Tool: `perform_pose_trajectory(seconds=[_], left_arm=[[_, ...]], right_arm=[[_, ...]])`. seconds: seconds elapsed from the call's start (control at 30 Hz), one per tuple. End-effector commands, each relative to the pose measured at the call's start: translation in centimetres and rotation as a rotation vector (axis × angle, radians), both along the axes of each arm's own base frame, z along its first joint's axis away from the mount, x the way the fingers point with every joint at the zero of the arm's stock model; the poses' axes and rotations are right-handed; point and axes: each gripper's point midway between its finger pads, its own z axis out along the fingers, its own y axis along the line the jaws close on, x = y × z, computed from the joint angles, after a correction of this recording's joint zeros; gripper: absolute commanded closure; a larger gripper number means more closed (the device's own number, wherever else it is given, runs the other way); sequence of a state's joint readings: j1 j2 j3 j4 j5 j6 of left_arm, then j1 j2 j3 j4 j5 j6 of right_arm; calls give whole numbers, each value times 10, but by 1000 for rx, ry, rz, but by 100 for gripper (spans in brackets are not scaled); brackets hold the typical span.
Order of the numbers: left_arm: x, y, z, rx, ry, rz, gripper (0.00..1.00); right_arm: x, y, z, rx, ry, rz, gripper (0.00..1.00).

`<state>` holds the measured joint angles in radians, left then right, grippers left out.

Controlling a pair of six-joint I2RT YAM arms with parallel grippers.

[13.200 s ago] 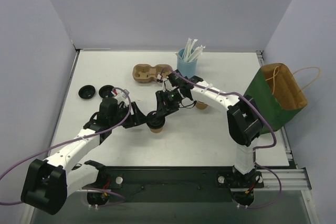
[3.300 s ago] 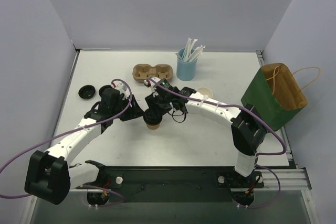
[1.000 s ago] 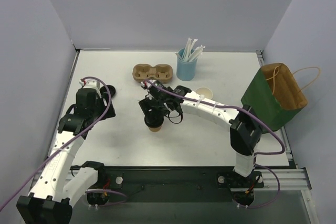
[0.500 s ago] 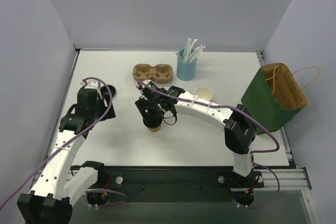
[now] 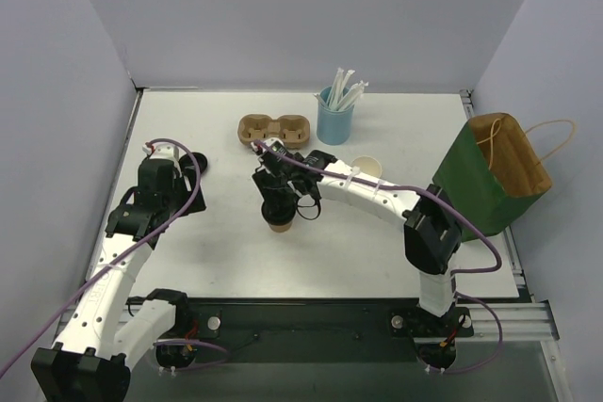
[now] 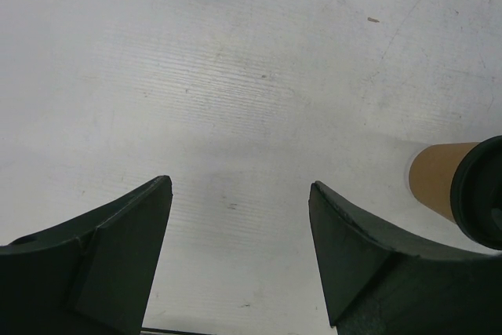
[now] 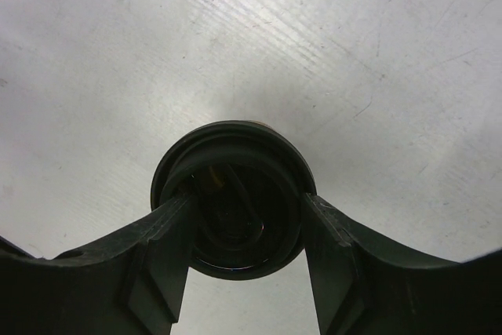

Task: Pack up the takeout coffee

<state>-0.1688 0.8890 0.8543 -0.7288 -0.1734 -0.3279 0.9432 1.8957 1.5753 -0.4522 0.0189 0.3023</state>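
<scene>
The left arm (image 5: 113,251) bends up the left side of the table (image 5: 236,265). Its left gripper (image 6: 238,190) hangs wide open over bare table. The right arm (image 5: 377,197) reaches across to the left. The right gripper (image 7: 247,202) points down and squeezes a black lid (image 7: 235,158) on a brown cup (image 6: 435,186). The takeout coffee (image 5: 367,168) stands upright farther back, just behind the right arm.

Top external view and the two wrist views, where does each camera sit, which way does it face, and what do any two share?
Top external: above and behind the bases, looking down on the white table; both arms show.
Left wrist: on the left arm, facing down at bare table; left jaws show, open.
Right wrist: straight above the black-lidded tan paper cup; right jaws flank the lid.
Shared: that cup appears in all three, at the left wrist's right edge.
</scene>
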Motion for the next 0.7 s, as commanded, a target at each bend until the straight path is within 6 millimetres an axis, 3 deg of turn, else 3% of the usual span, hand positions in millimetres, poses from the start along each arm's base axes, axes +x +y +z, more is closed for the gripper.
perform_pose_trajectory(seconds=[0.0, 0.33, 0.47, 0.57, 0.67], left_arm=[[7, 4, 9, 12, -47, 15, 20], [6, 8, 9, 21, -49, 33, 20], [6, 11, 8, 32, -42, 51, 20], [6, 18, 7, 44, -31, 84, 21], [9, 27, 7, 64, -22, 124, 21]], right_arm=[[6, -38, -9, -97, 13, -23, 47], [59, -90, -14, -139, 1, -143, 48], [92, -125, -10, -148, -18, -244, 48], [112, -138, -5, -123, -16, -282, 48], [122, -139, 5, -81, -14, -287, 48]])
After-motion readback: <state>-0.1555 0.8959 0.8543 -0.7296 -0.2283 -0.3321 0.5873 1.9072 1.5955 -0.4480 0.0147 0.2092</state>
